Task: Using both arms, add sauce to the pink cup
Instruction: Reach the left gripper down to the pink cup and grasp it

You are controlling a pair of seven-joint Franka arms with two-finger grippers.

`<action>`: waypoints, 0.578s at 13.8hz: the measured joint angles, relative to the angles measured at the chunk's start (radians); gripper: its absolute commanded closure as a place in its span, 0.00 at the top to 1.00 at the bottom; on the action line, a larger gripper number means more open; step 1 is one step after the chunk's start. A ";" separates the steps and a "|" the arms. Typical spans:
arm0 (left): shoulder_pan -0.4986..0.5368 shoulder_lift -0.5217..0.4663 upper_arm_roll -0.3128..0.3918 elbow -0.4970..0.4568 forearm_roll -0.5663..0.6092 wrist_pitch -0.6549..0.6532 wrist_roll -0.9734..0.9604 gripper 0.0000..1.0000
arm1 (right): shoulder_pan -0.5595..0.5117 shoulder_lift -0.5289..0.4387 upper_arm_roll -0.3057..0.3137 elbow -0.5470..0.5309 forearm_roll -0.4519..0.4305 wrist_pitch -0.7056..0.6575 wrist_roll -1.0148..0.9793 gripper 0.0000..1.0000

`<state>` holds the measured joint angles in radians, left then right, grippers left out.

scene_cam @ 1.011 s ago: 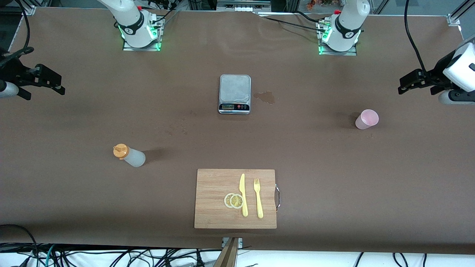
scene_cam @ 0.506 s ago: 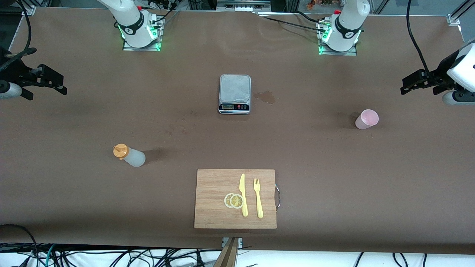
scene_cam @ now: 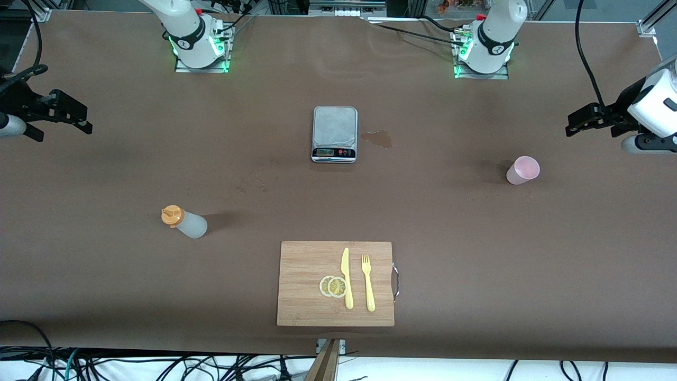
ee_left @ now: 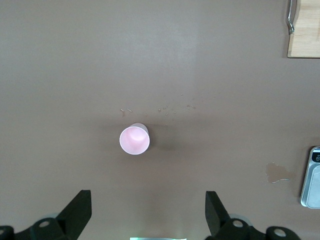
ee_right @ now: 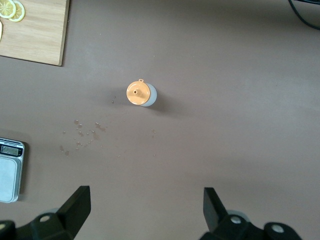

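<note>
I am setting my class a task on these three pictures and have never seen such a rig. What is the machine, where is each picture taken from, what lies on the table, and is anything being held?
Two white robot arms stand bolted along one edge of a brown table. The wide picture comes from a high camera facing them. The other two come from cameras on each arm's wrist, looking straight down.

The left gripper hangs over its end of the table, the right gripper over the other end. Both are open and hold nothing.

On the table stand a pink cup, toward the left arm's end, and a sauce bottle with an orange cap, toward the right arm's end. Between them sits a grey kitchen scale with a stain beside it. Nearer the camera lies a wooden cutting board with a yellow knife, a fork and two lemon slices.
</note>
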<state>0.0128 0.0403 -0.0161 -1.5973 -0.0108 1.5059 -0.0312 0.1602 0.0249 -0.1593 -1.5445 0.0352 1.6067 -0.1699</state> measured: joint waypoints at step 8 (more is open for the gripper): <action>0.000 0.039 -0.002 0.006 -0.016 0.000 0.000 1.00 | 0.000 -0.004 0.000 0.000 -0.012 0.002 0.000 1.00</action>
<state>0.0126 0.0797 -0.0180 -1.5917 -0.0267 1.5063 -0.0312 0.1600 0.0205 -0.1595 -1.5444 0.0234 1.6084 -0.1699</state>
